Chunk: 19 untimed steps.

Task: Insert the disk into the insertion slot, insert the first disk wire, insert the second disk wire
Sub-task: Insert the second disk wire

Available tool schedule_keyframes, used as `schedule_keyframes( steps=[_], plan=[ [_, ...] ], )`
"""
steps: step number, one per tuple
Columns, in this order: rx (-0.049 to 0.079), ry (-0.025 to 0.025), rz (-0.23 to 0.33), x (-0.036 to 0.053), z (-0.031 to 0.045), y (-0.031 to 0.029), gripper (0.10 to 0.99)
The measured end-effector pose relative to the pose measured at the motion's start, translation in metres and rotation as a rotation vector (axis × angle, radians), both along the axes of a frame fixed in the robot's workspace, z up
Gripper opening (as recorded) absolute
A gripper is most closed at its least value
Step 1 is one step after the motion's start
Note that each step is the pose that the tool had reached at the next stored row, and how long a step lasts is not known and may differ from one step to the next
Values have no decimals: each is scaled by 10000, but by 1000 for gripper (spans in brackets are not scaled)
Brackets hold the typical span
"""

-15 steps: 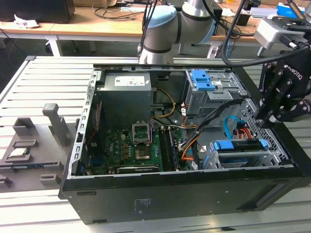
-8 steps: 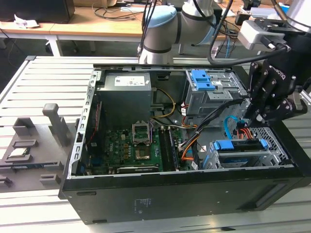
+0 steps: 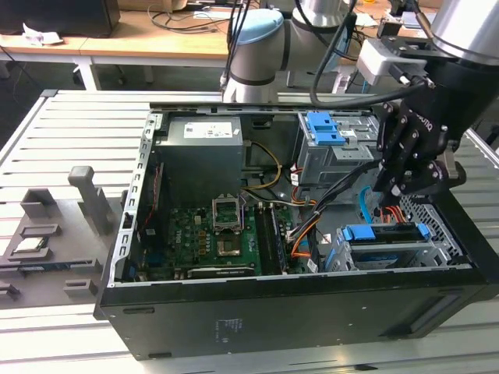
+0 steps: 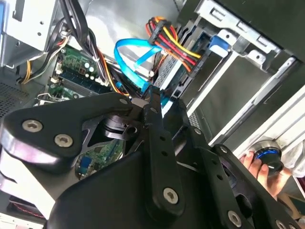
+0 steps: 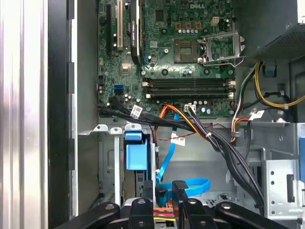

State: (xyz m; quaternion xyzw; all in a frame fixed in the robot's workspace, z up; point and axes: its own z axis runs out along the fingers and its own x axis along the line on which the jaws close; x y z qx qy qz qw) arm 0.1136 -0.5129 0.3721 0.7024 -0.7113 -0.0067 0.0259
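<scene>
An open desktop computer case (image 3: 296, 312) lies on its side on a slatted metal table (image 3: 78, 132), its inside facing up. In the exterior view, the black gripper (image 3: 399, 189) hangs inside the case toward the exterior view's right, just above the near right corner. There the disk (image 3: 382, 234) sits in the insertion slot (image 3: 390, 255), a low grey metal bay; the disk's bright blue carrier bracket shows along its top edge. In the second wrist view, the gripper's fingers (image 4: 157, 143) are just beside a flat blue data cable (image 4: 128, 57) and a bundle of red, yellow and black power wires (image 4: 169, 40); whether the fingers grip a connector cannot be told. In the first wrist view, the gripper (image 5: 164, 191) hovers over the blue cable (image 5: 186, 183), with the blue bracket (image 5: 136, 155) near it and the green motherboard (image 5: 167, 47) farther off. Behind the slot in the exterior view stands a taller grey drive cage with a blue latch (image 3: 323, 128). A person's hand (image 4: 259, 167) rests on a round knob at the edge of the second wrist view
</scene>
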Motion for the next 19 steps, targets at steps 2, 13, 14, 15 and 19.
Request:
schedule_keyframes(
  steps=[2, 13, 14, 15, 19],
  plan=[
    [-1, 0, 87, -19, -34, 1, 302],
    [-118, 1, 145, -24, -43, -77, 161],
    [-129, 1, 145, -23, -43, -105, 161],
    [-151, 1, 146, -23, -47, -153, 161],
    [-164, 2, 151, 4, -162, -181, 161]
  ],
)
